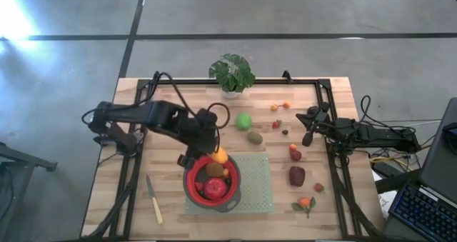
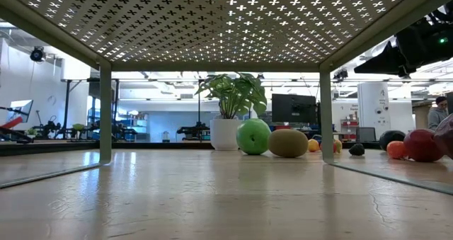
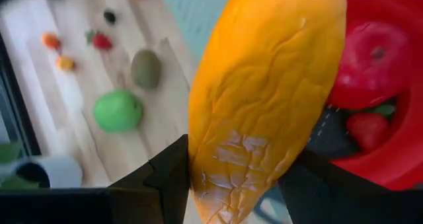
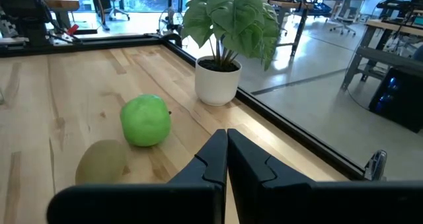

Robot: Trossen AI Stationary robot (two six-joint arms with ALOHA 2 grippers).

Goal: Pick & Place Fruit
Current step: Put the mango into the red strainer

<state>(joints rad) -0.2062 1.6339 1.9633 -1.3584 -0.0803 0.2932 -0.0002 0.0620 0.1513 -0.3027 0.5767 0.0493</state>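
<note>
The orange elongated piece [image 3: 264, 98] was clamped by the left gripper [image 1: 211, 154] over the red bowl [image 1: 193, 188]; release was best made lower, well inside the rim. The right gripper [image 1: 308, 136] was parked shut.

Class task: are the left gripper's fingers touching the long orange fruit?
Touching. The left wrist view shows the left gripper with both dark fingers pressed against the sides of the orange fruit, no gap.

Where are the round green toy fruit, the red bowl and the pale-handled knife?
Round green toy fruit [image 1: 244, 121], high view, middle of its top.
Red bowl [image 1: 191, 185], high view, left rim.
Pale-handled knife [image 1: 157, 211], high view, on the handle.
</note>
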